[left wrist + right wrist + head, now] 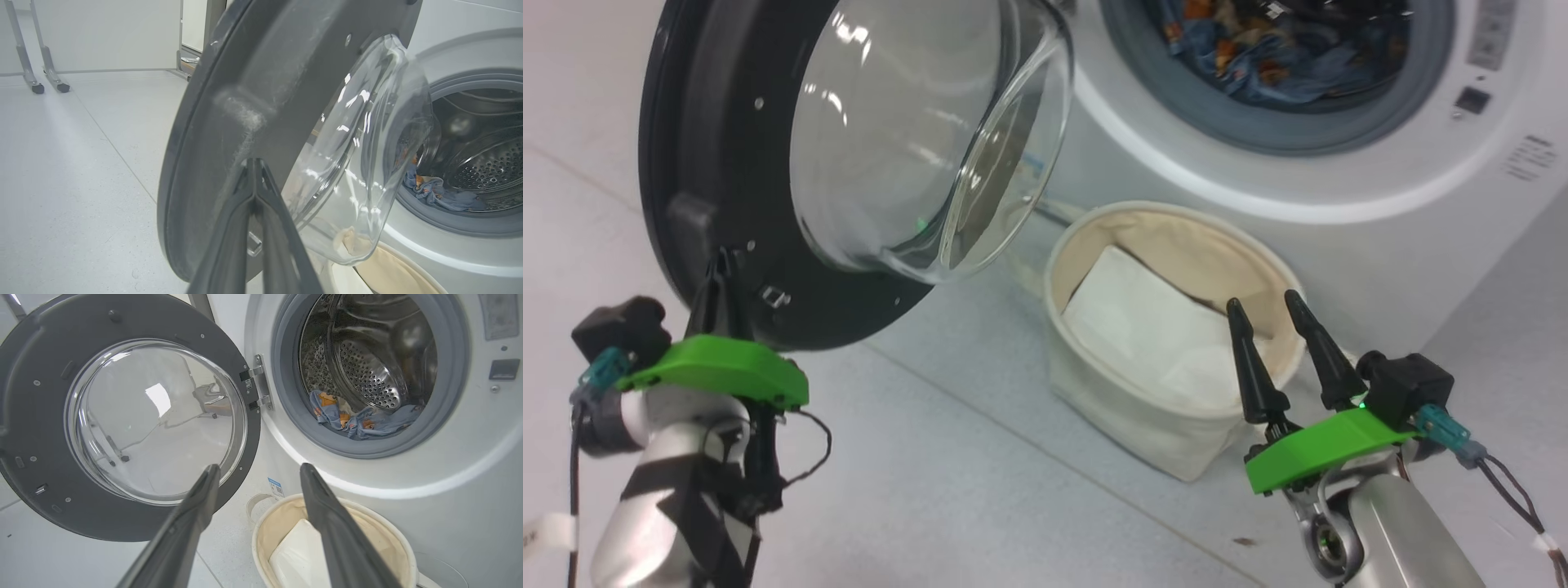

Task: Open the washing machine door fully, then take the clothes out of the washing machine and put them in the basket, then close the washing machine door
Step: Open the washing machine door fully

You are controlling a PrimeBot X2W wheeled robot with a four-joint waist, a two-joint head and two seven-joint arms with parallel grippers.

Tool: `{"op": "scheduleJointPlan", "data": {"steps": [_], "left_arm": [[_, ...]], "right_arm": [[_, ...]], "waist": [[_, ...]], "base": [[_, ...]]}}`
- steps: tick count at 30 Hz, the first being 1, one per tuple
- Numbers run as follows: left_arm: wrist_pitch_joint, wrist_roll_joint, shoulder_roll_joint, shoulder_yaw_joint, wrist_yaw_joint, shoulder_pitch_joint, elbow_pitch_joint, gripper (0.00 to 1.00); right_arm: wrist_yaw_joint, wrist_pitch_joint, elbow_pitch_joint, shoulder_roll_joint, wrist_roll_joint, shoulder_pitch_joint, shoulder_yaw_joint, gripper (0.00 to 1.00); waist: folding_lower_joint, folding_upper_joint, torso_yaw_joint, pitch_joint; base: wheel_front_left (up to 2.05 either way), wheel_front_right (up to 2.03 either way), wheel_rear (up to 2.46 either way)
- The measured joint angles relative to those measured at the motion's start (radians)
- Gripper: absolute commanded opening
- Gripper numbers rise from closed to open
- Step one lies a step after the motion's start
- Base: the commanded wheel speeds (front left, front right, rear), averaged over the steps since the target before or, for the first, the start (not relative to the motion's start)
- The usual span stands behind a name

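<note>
Clothes, a blue garment with small orange prints bunched with a paler piece, lie at the front lip of the perforated steel drum. They sit just inside the grey rubber ring of the white front-loading washing machine, and none of the clothes is out yet.

The large round washing machine door, with its glossy black rim and bulging clear glass bowl, hangs swung well out on its metal hinge, so the mouth is unobstructed. The left gripper is clenched, its two dark fingers pressed together with nothing between them. Their tips rest against the door's grey inner face near its lower edge. I judge that it is pushing the door wider, so the first step looks nearly done. Whether the door has reached the end of its swing I cannot tell.

Below the drum mouth, close to the machine's front, a round cream canvas basket stands on the pale grey floor. It holds a plain white folded sheet and no garment. The right gripper hovers by the basket's near rim, its jaws spread wide and holding nothing, fingers pointing toward the machine.

Left to do, by my reading: lifting each garment out, dropping it into the basket, then shutting the door.
</note>
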Motion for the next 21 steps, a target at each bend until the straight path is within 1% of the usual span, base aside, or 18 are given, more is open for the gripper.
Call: {"op": "scheduleJointPlan", "data": {"steps": [10,16,18,21], "left_arm": [[-0.072,-0.031,-0.025,0.006,-0.069,-0.162,0.158,0.0],[-0.105,-0.048,-0.035,0.027,-0.092,-0.242,0.248,0.0],[-0.114,-0.064,-0.038,0.046,-0.107,-0.265,0.276,0.0],[-0.123,-0.084,-0.039,0.076,-0.115,-0.298,0.324,0.0]], "right_arm": [[0.0,0.003,-0.008,-0.017,-0.03,-0.061,0.015,1.0],[0.0,0.025,-0.017,-0.029,-0.045,-0.091,0.035,1.0],[0.0,0.035,-0.021,-0.039,-0.052,-0.099,0.039,1.0],[0.0,0.046,-0.032,-0.049,-0.061,-0.113,0.04,1.0]], "waist": [[0.0,0.0,0.106,0.103],[0.0,0.0,0.135,0.175],[0.0,0.0,0.14,0.196],[0.0,0.0,0.145,0.227]], "base": [[0.0,0.0,0.0],[0.0,0.0,0.0],[0.0,0.0,0.0],[0.0,0.0,0.0]]}}
